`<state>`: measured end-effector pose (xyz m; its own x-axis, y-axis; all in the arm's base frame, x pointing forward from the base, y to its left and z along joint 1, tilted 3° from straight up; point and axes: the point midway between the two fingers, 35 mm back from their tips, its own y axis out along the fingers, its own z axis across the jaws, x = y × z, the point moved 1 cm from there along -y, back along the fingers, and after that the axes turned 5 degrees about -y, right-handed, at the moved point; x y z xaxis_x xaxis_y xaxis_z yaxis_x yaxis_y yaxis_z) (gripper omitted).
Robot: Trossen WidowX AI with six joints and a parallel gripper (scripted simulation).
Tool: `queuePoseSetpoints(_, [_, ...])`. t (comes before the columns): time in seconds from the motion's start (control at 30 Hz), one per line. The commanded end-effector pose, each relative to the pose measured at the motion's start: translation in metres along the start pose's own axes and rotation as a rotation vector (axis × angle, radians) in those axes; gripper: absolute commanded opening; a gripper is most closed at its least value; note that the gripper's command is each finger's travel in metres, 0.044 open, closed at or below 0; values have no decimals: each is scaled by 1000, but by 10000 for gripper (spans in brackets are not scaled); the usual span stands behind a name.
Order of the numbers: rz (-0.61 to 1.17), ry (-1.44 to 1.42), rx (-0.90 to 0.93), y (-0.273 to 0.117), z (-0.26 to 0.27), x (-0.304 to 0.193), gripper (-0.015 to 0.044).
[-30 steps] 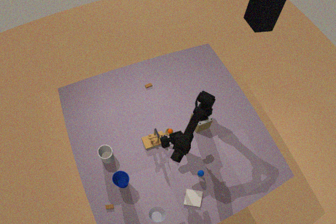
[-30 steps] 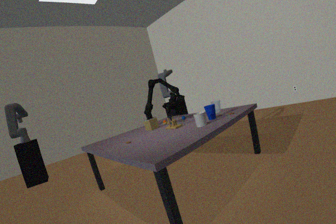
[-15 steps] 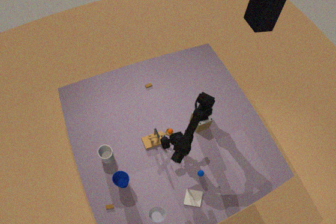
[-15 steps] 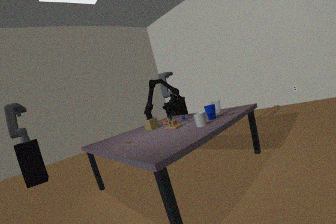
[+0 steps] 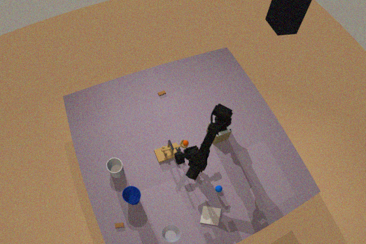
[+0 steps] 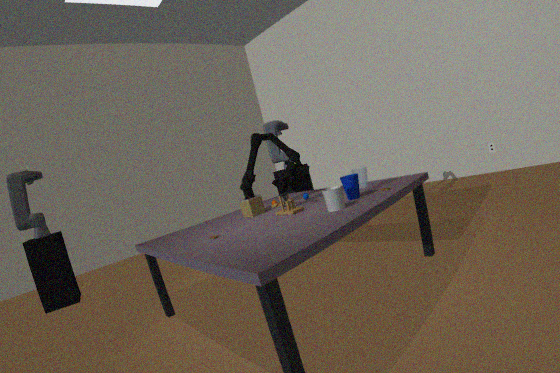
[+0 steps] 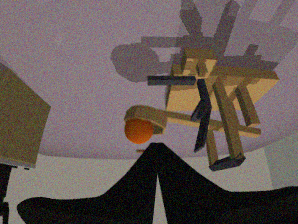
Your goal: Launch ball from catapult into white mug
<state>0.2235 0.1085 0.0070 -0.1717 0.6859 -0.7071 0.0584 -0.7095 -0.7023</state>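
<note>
The orange ball [image 5: 185,142] [image 7: 138,131] rests in the round cup at the end of the catapult's throwing arm. The wooden catapult [image 5: 160,156] [image 6: 287,212] [image 7: 260,85] stands on the table, its ball end on the side away from the white mug [image 5: 114,166] [image 6: 334,199]. The mug stands upright; exact alignment cannot be told. Dark levers [image 7: 202,110] stick out from the catapult. My gripper [image 7: 156,148] is shut and empty. In the wrist view its tips appear beside the ball; contact is not visible. In the top view the hand is beside the catapult, above the table.
A blue cup [image 5: 131,195] [image 6: 351,187] stands near the mug, with a pale cup [image 5: 171,234] [image 6: 360,177] beyond it. A wooden block [image 6: 252,207] [image 7: 22,120] is under the arm's base. A blue ball [image 5: 218,188] [image 6: 306,196] and a white square [image 5: 210,216] lie on the table.
</note>
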Motion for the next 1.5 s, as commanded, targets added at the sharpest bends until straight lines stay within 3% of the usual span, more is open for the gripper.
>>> queuePoseSetpoints(0.0, [8, -10, 4, 6, 2, 4, 0])
queuePoseSetpoints(1.47, [9, -11, 5, 64, 3, 56, 0])
